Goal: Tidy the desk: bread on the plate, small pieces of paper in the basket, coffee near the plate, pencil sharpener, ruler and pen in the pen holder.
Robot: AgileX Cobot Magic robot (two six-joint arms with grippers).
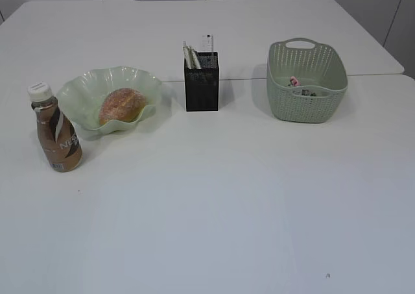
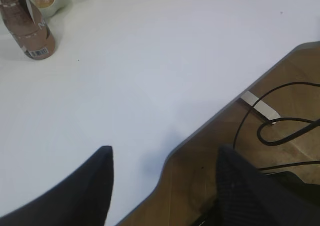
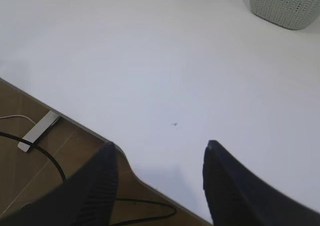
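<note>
Resting: bread [image 1: 121, 105] on plate [image 1: 84, 89] | coffee [image 1: 57, 137] beside | left gripper [image 2: 162, 161], right gripper [image 3: 159, 158] spread wide, holding nothing

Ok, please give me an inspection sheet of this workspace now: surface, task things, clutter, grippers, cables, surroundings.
Surface: white desk, one tiny dark speck near the front.
Job's things: bread in the plate; coffee upright beside the plate; pen holder holds items; basket holds small bits.
Clutter: nothing seen.
Grippers: left gripper and right gripper open, empty, at the desk's front edge.
Cables: black cables on the floor.
Surroundings: wooden floor.
</note>
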